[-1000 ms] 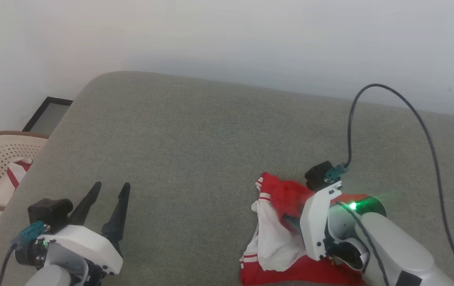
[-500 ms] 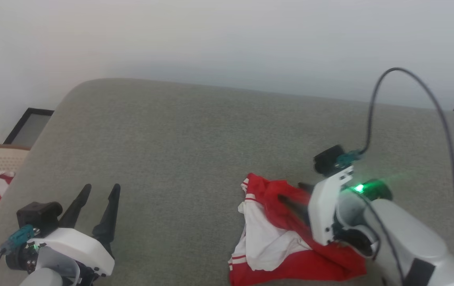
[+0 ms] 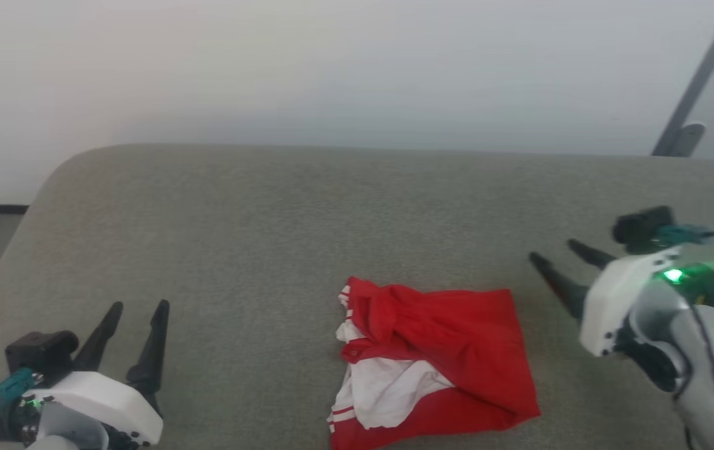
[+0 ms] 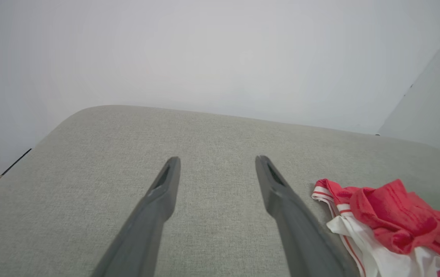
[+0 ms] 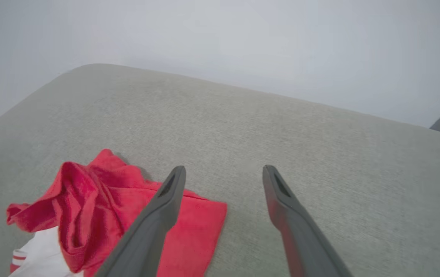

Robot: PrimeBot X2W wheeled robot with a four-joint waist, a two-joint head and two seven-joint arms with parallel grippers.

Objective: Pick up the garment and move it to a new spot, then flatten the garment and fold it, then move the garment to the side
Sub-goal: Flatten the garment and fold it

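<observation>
Lying crumpled on the grey cushion [image 3: 257,219], the garment [image 3: 450,337] is bright red cloth bunched over a white sleeve with red-and-white striped trim. It rests near the right gripper [image 3: 551,249], well apart from the left gripper [image 3: 139,305]. Both pairs of jaws stand spread wide, grasping nothing.
</observation>
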